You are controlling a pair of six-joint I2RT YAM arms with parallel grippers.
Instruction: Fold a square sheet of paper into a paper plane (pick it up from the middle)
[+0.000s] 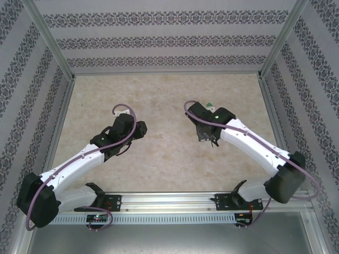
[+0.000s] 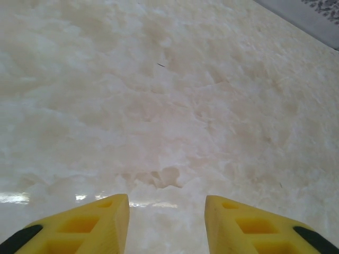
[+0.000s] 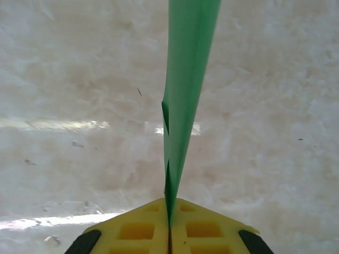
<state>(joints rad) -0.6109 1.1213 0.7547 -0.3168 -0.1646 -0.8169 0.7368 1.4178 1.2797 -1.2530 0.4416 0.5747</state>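
Observation:
The paper plane (image 3: 188,79) is a slim folded strip of bright-green paper seen edge-on, with layered folds along its left side. It runs straight up from between my right gripper's (image 3: 170,203) yellow fingers, which are shut on its near end above the marbled table. In the top view a sliver of the green paper (image 1: 210,104) shows beside the right gripper (image 1: 195,109) at centre right. My left gripper (image 2: 167,203) is open, with bare table between its yellow fingers (image 2: 114,211). In the top view the left gripper (image 1: 139,128) sits at centre left, apart from the right one.
The beige marbled table (image 1: 159,95) is fenced by patterned walls and metal posts at the back and both sides. A metal rail (image 1: 169,200) carrying both arm bases runs along the near edge.

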